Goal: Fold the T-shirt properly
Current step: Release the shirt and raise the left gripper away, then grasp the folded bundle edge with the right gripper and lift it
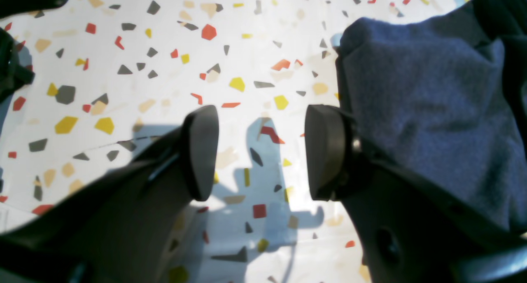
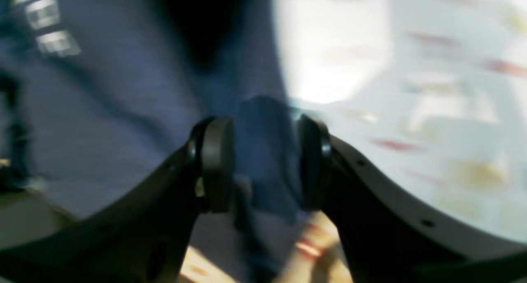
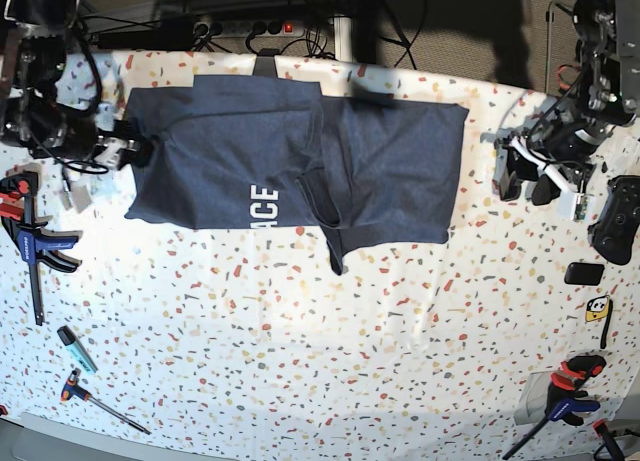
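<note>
The work surface is a white table [image 3: 330, 361] covered in a terrazzo pattern of red, yellow, grey and tan chips. Strong light is falling across it, casting hard-edged shadows. At 12 o'clock, beyond the far edge, a dark floor area is showing, with a power strip [image 3: 250, 25] and loose cables [image 3: 400, 16] lying on it. At 9 o'clock, a blue clamp [image 3: 35, 243] is resting on the table. At 7 o'clock, a teal marker [image 3: 76, 348] and a blue-handled tool [image 3: 95, 398] are lying. At 3 o'clock, a black controller [image 3: 618, 219] is sitting. At 5 o'clock, another clamp [image 3: 560, 401] is lying.
</note>
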Available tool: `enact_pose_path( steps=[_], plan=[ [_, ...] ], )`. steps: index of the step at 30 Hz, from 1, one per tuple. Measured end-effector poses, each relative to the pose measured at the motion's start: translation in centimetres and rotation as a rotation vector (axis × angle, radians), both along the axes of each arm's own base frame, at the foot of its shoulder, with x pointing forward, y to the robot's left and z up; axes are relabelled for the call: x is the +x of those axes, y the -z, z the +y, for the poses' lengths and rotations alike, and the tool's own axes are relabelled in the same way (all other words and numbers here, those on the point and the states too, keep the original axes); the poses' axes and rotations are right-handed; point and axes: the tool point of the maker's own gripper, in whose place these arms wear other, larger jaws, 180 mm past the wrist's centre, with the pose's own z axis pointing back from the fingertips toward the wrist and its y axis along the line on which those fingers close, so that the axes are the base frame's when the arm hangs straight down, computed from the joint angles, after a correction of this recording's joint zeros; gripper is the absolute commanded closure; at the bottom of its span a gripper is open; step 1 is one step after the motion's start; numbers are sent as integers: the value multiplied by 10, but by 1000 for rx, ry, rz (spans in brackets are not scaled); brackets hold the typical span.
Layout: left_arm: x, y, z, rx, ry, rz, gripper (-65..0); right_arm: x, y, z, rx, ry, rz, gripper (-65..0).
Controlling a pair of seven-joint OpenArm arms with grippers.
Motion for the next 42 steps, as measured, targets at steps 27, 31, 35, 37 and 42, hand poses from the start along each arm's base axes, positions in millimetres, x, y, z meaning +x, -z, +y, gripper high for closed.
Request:
enact_pose_path(
  steps=[27,31,35,37,42],
  plan=[
    [-18,14,-2,-2,-1,50,-326,22,-42,-36,-94,30,-147,0],
    [-27,19,-10,-18,25,61,-326,27,-75,-14,-63,-38,-214,0],
    [-37,25,-37,-84,66,66,-326,34,-104,39,14,-111,-340,0],
    [-40,26,-51,-122,77,66,-326,34,-113,68,45,-157,-381,0],
    [-50,38,-62,-85,95,94,-326,26,-112,148,149,-278,-400,0]
  ],
)
